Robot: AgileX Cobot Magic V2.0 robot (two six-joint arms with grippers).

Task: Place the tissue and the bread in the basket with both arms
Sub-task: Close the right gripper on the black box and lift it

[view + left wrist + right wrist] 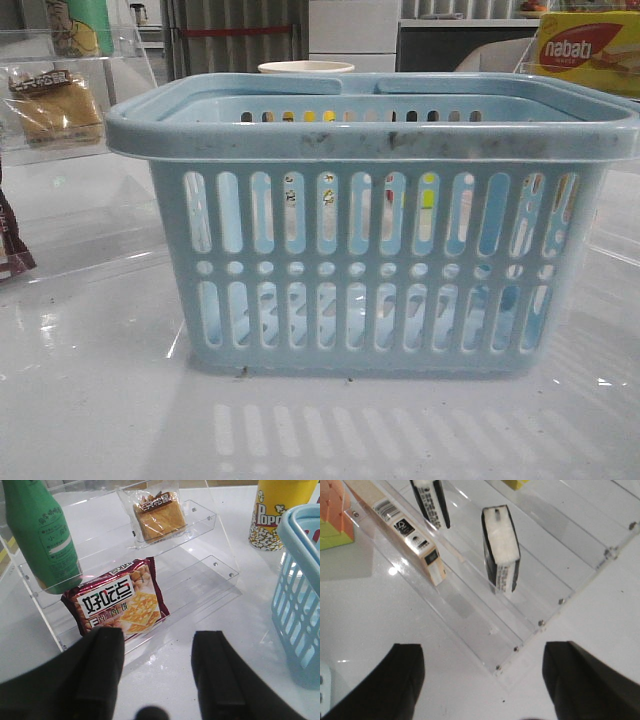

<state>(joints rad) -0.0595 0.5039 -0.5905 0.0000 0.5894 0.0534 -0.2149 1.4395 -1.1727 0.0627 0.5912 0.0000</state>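
Note:
The light-blue basket (370,230) stands in the middle of the table; its side also shows in the left wrist view (300,590). The bread (159,517), golden-brown in a clear wrapper, lies on the upper step of a clear acrylic shelf, and shows in the front view (55,105) at the far left. My left gripper (157,665) is open and empty, low over the table in front of that shelf. The tissue (501,547), a small dark pack with a white face, stands on another acrylic shelf. My right gripper (482,680) is open and empty, short of that shelf's corner.
On the left shelf (210,565) stand a dark red cracker packet (120,602) and a green bottle (42,535); a popcorn cup (277,512) is beside the basket. On the right shelf are a second dark pack (431,502) and a beige box (400,527). A nabati box (590,50) sits far right.

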